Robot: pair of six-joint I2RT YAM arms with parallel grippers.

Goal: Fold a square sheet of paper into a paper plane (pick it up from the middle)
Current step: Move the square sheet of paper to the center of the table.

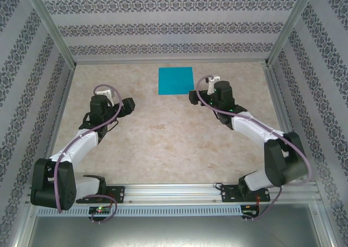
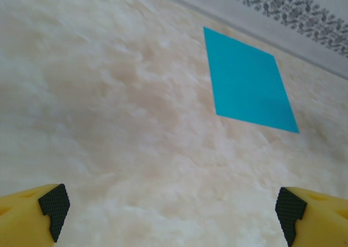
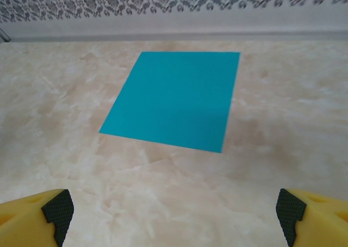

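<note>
left gripper (image 2: 171, 206), right gripper (image 3: 174, 211) spread wide, empty; square sheet of paper (image 3: 174, 100) flat, nearer right: descend on its centre, pinch lightly

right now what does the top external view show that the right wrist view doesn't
Top external adds both whole arms, the left gripper, the right gripper close by the square sheet of paper, the base rail and side walls. Right wrist adds its own yellow fingers with black pads, spread wide. Both share the sheet lying flat and unfolded on the marble-look table, patterned back wall behind.
</note>
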